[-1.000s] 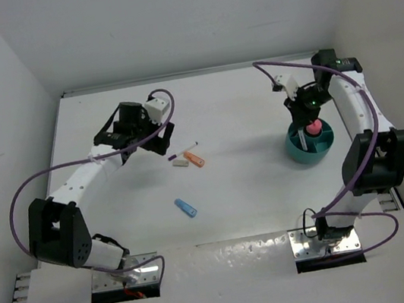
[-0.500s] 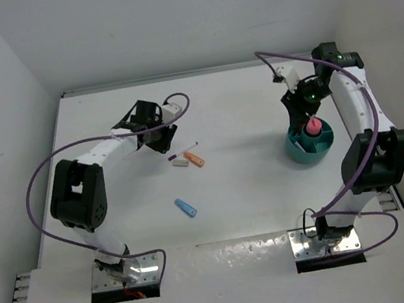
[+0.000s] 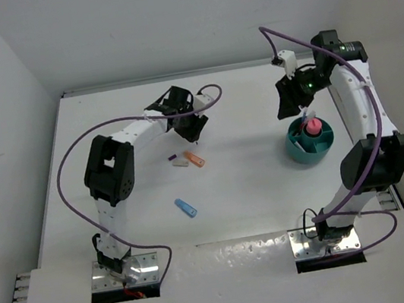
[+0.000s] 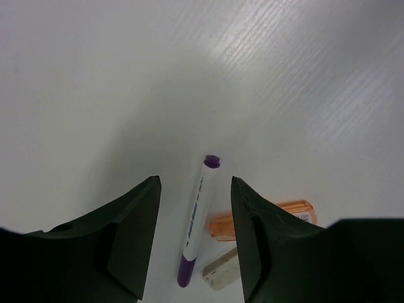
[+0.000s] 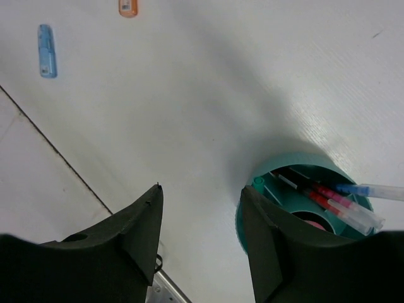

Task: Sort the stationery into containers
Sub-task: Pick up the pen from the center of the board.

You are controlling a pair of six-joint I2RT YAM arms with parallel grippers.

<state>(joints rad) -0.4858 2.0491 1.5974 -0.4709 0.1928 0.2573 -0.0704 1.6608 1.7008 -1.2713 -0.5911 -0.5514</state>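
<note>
A white pen with purple ends (image 4: pixel 196 221) lies on the table between the fingers of my open left gripper (image 4: pixel 194 183), which hovers above it without touching. A short orange stick (image 4: pixel 278 211) and a beige eraser (image 4: pixel 221 270) lie beside the pen. In the top view the left gripper (image 3: pixel 190 132) covers most of the pen (image 3: pixel 173 157). A blue stick (image 3: pixel 186 208) lies nearer. My right gripper (image 3: pixel 286 110) is open and empty, up and left of the teal organiser cup (image 3: pixel 295 149). The cup (image 5: pixel 303 189) holds red and blue pens and a pink marker (image 3: pixel 310 127).
White walls close the table at the back and both sides. Purple cables loop off both arms. A metal base plate edge (image 5: pixel 161 287) shows below the right gripper. The blue stick (image 5: pixel 45 50) and the orange stick (image 5: pixel 129 6) show far off in the right wrist view.
My left arm has swung right and its gripper now sits over the purple-ended pen. My right gripper has pulled up and left, away from the cup.
</note>
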